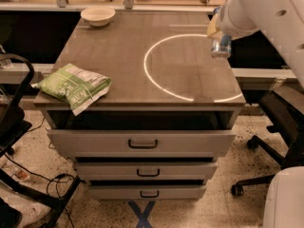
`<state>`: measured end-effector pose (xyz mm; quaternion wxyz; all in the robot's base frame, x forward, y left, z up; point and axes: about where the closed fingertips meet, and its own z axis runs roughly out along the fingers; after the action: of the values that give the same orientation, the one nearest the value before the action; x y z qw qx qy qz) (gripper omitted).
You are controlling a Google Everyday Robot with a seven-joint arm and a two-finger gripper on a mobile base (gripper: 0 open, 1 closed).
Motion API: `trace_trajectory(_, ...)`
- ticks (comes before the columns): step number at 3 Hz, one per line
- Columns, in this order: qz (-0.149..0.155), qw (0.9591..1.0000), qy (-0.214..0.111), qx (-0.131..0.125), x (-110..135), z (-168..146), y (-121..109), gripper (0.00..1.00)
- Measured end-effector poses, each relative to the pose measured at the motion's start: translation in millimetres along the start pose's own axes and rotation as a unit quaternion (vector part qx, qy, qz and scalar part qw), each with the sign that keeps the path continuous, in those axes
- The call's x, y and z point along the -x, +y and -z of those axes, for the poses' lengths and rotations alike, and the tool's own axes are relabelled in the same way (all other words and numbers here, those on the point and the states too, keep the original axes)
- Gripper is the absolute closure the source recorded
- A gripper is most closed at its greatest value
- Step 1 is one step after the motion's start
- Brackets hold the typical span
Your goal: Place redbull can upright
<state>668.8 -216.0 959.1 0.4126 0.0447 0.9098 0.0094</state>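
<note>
Redbull can: blue and silver, held in the air at about 2 o'clock above the bench, right at its right edge. Its top is tucked under the end of the white arm. Its base is clear of the surface.
Claw: clenched on the upper part of the redbull can, with a tan finger against the can's left side. Most of it is hidden by the arm.
Bench: grey-brown top with a ring of light at 3 o'clock. The can is held over the ring's upper right arc.
Bowl: white and shallow, at 11 o'clock near the back edge, well apart from the can. What it holds cannot be seen.
Green snack bag: lying flat at 8 o'clock, with one corner overhanging the front left edge.
Top drawer: pulled out, with a dark opening above its front. The contents are hidden.
Middle drawer and bottom drawer: each set further back than the one above, and nothing inside can be seen.
Office chair: on the floor at 4 o'clock, beside the bench.
</note>
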Motion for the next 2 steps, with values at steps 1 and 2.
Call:
trace_trajectory(1,-0.028,0.9984,-0.004,0.05,6.1,16.2,-0.6,1.0)
trace_trajectory(2,-0.028,0.9982,-0.004,0.053,6.4,13.7,-1.4,1.0)
